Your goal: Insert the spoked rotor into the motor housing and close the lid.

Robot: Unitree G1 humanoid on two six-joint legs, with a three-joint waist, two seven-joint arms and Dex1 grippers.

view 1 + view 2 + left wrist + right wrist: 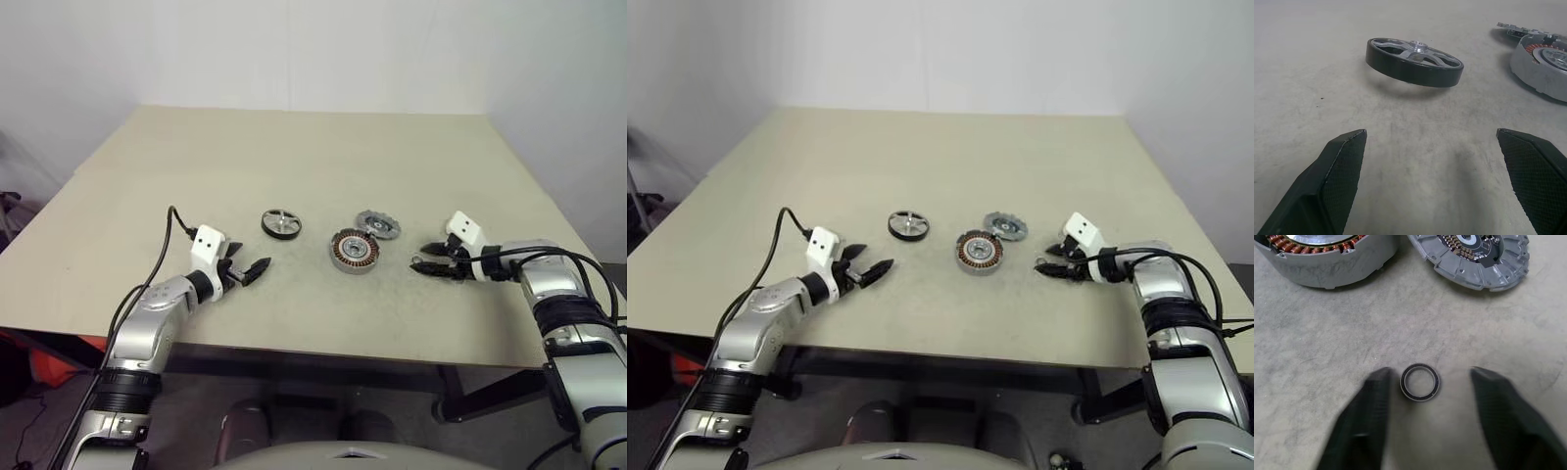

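Note:
The spoked rotor (281, 224), a silver wheel with a dark rim, lies flat on the table left of centre. To its right sits the motor housing (355, 252) with copper windings showing. The grey notched lid (378, 224) rests just behind the housing, leaning on it. My left gripper (253, 269) is open and low over the table, a short way in front of the rotor (1414, 61), pointing at it with nothing between its fingers. My right gripper (423, 262) is to the right of the housing, tips down near the table. Its fingers (1376, 401) stand apart on either side of a tiny dark ring (1420, 382), not touching it.
The beige table (294, 157) stretches bare behind the parts to a white wall. Its front edge runs close under both arms. In the right wrist view the housing (1327, 262) and the lid (1474, 259) lie just beyond the ring.

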